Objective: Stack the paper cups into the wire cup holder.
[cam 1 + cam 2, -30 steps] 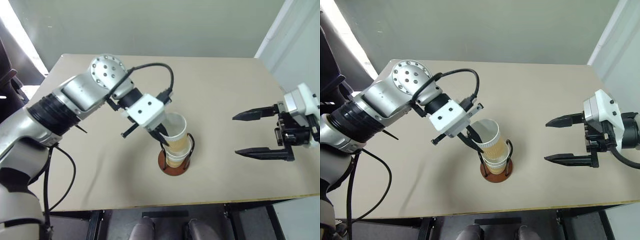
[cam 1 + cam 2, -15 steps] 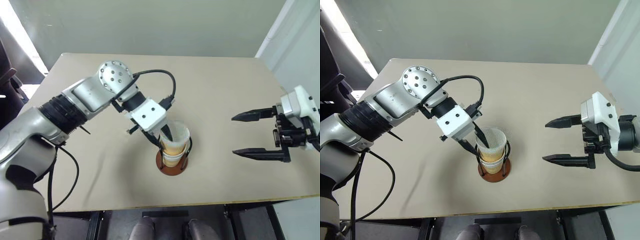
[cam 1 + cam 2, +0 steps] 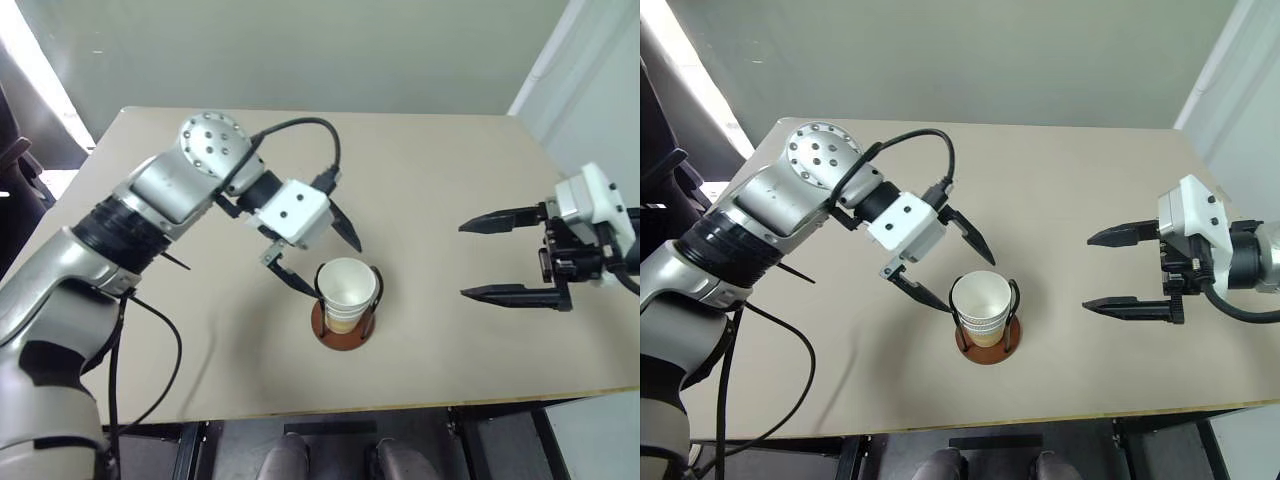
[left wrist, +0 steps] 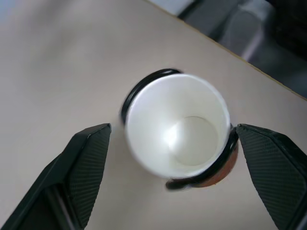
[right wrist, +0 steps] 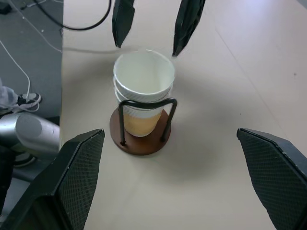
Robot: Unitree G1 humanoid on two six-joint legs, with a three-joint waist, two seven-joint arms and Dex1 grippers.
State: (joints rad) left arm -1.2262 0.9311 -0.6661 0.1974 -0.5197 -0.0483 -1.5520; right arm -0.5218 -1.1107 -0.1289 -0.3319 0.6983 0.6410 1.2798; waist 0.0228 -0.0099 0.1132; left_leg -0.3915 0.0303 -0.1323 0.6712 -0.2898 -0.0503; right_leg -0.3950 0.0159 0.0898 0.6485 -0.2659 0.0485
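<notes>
1. Head views: the paper cups [image 3: 346,290] are sitting nested inside the wire cup holder [image 3: 343,328] on the tabletop [image 3: 430,180]; no loose cup is lying near the holder, so I judge the stacking done. The left gripper [image 3: 328,258] is hanging spread wide just beside the stack, holding nothing. The right gripper [image 3: 500,256] is waiting well apart from the holder, fully spread and empty.
2. Left wrist view: black fingers [image 4: 84,165] are flanking the top cup's rim without touching it.
3. Right wrist view: the stack is standing upright between the holder's wire loops.
</notes>
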